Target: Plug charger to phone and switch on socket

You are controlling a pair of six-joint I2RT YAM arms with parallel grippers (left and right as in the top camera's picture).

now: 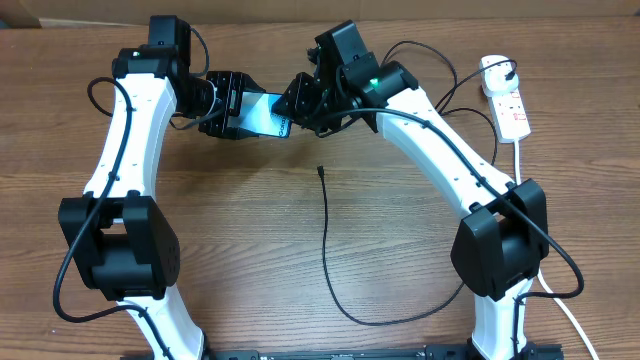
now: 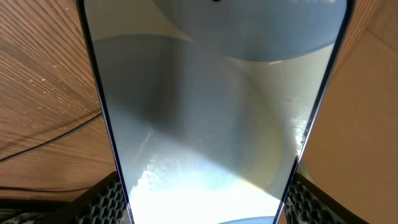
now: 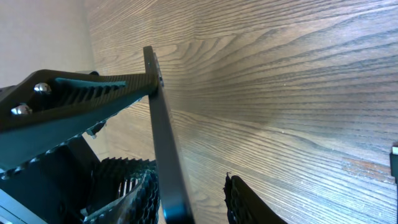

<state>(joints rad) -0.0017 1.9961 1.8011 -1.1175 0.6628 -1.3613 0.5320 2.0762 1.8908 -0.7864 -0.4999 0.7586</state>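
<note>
The phone (image 1: 262, 112), its light-blue screen lit, is held above the far middle of the table. My left gripper (image 1: 232, 105) is shut on its left end. In the left wrist view the phone (image 2: 211, 112) fills the frame, with the gripper's (image 2: 205, 208) pads on both of its edges. My right gripper (image 1: 300, 100) is at the phone's right end. In the right wrist view the phone (image 3: 163, 143) stands edge-on between the open fingers (image 3: 193, 199), with a gap to the right finger. The charger's plug tip (image 1: 320, 170) lies free on the table below the phone. The white socket (image 1: 508, 100) lies at the far right.
The charger's black cable (image 1: 327, 250) runs from the tip toward the front and curves right toward my right arm's base. A thick white cord (image 1: 520, 160) leads from the socket down the right side. A white plug (image 1: 497, 68) sits in the socket's far end.
</note>
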